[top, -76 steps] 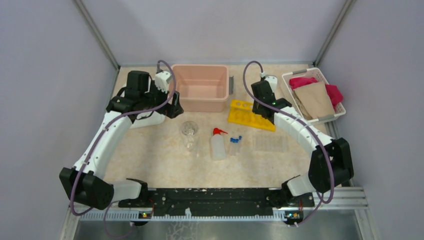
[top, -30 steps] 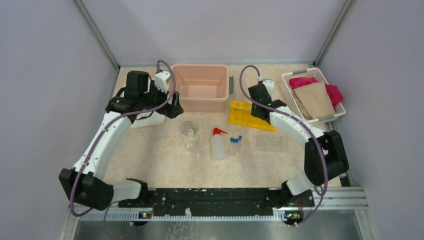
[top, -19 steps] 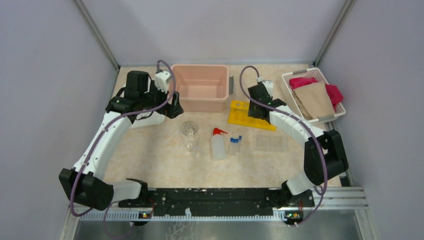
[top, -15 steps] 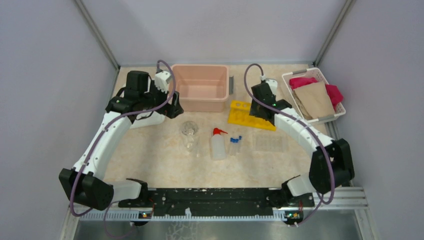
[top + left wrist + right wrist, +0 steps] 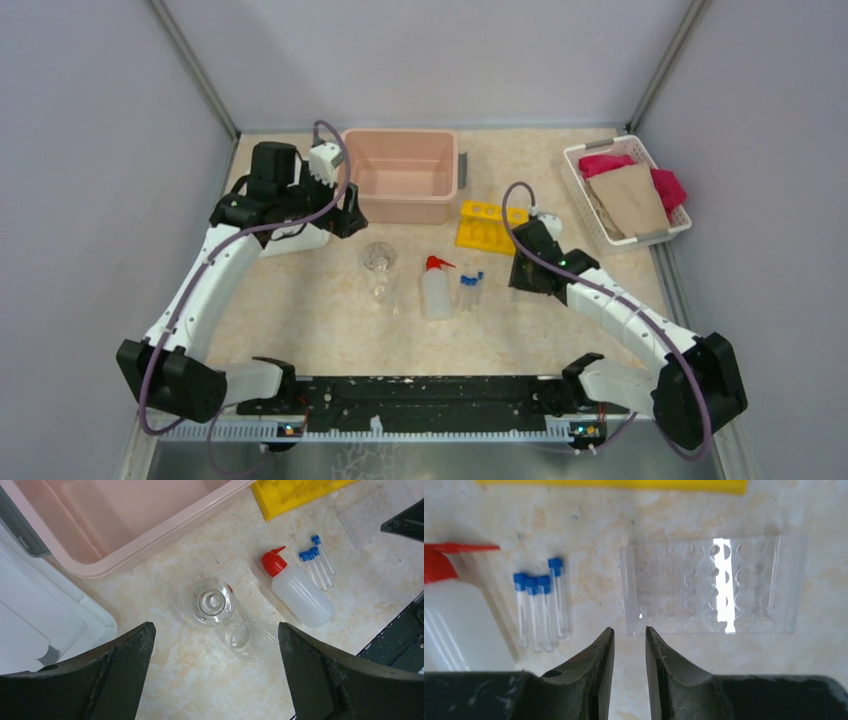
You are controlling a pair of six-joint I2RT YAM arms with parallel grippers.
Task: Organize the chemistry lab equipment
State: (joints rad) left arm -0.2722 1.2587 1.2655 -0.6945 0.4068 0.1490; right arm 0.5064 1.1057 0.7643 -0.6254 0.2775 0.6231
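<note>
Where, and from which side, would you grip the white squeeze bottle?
Grip the squeeze bottle across the middle of its body, coming from above. It lies flat, so its rounded sides are exposed, though the tubes lie close along one side.

Plain pale lilac walls [image 5: 430, 60] box it in on three sides, with bare aluminium posts [image 5: 192, 65] slanting in from upper left and upper right. The tabletop [image 5: 320, 335] is beige marble-look stuff, evenly lit. A black rail [image 5: 430, 392] and a shiny metal sheet [image 5: 450, 458] run along the bottom edge.
</note>
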